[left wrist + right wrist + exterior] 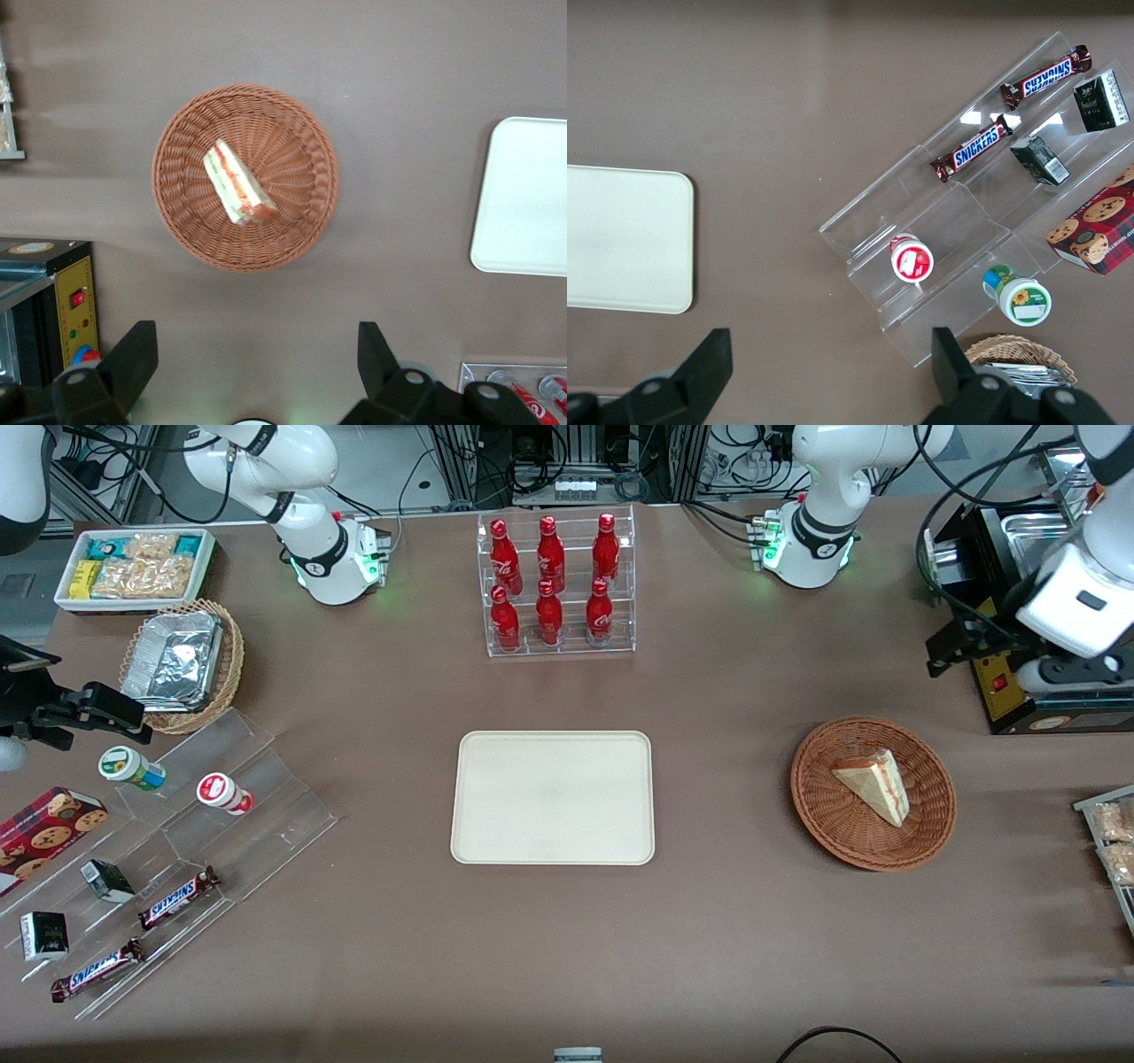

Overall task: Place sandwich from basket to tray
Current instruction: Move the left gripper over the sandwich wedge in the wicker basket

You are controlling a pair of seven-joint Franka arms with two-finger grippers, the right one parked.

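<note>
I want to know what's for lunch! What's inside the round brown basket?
Inside the basket lies one sandwich, its red and green filling showing. What's under the sandwich is covered. The open hand hangs above the table beside the basket, holding nothing.

Bare table (726, 779) between basket (873, 793), tray (553, 797)

The flat cream-beige rectangular tray (625, 239) lies on the brown table (788, 106). Well apart from it, a clear stepped acrylic stand (966, 221) holds two Snickers bars (973, 152), two small dark boxes (1039, 159), a red-capped cup (912, 261) and a green-lidded cup (1019, 297). A red cookie box (1099, 226) sits beside the stand.
</note>
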